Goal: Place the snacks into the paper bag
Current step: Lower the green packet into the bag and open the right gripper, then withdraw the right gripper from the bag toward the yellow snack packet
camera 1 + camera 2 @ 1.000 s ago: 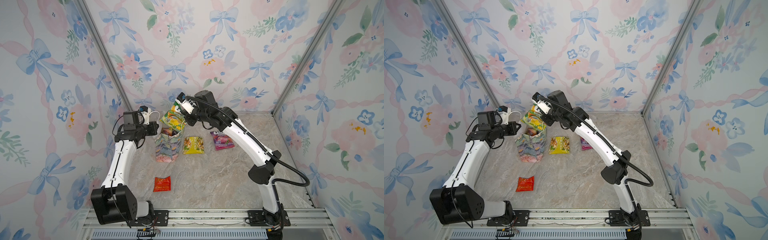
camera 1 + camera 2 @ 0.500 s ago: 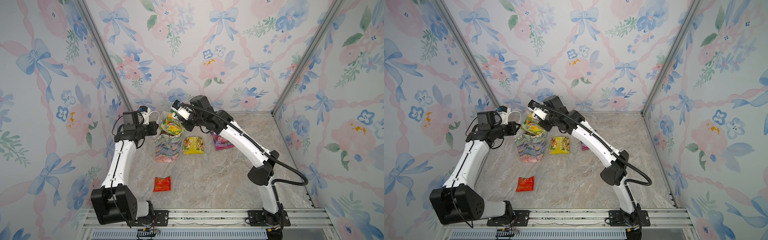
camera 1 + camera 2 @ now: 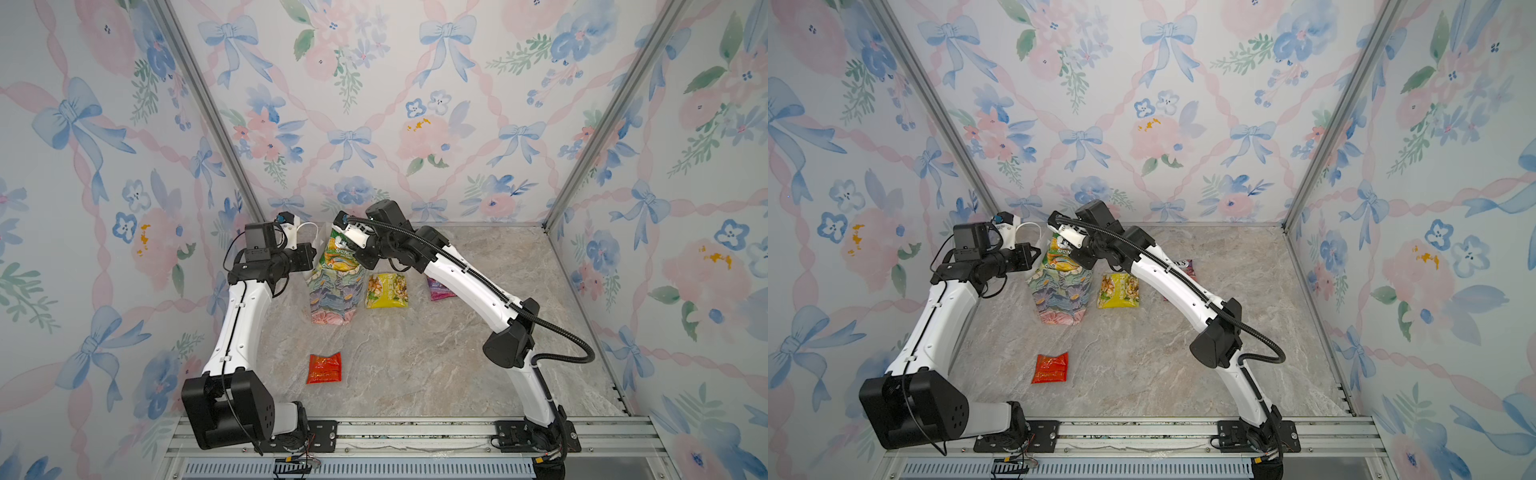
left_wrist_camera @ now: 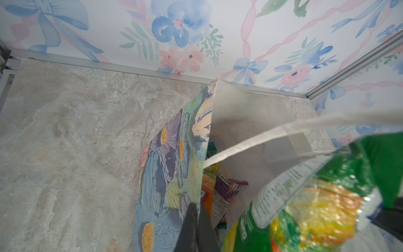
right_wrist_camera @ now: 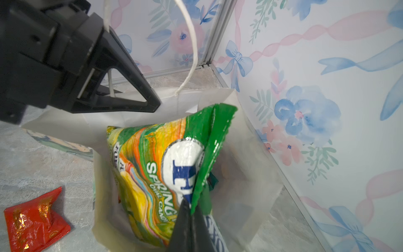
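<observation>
The flower-print paper bag [image 3: 332, 297] [image 3: 1059, 299] stands upright near the back left. My left gripper [image 4: 197, 210] [image 3: 309, 257] is shut on the bag's rim [image 4: 207, 135] and keeps the mouth wide. My right gripper [image 5: 192, 210] [image 3: 360, 254] is shut on the top edge of a green and yellow snack packet [image 5: 152, 174] [image 3: 338, 255] [image 4: 305, 207]. The packet hangs partly inside the bag's mouth. Several other packets [image 4: 220, 189] lie at the bag's bottom.
A yellow packet [image 3: 386, 291] [image 3: 1119, 291] lies just right of the bag, and a purple one [image 3: 438, 289] lies partly under my right arm. A red-orange packet [image 3: 324, 368] [image 5: 32, 220] lies nearer the front. A white cord handle [image 5: 192, 54] arcs above the bag beside the back wall.
My right gripper has come down and slightly left with the green packet, whose lower part now sits in the bag's mouth. The left arm has held still.
</observation>
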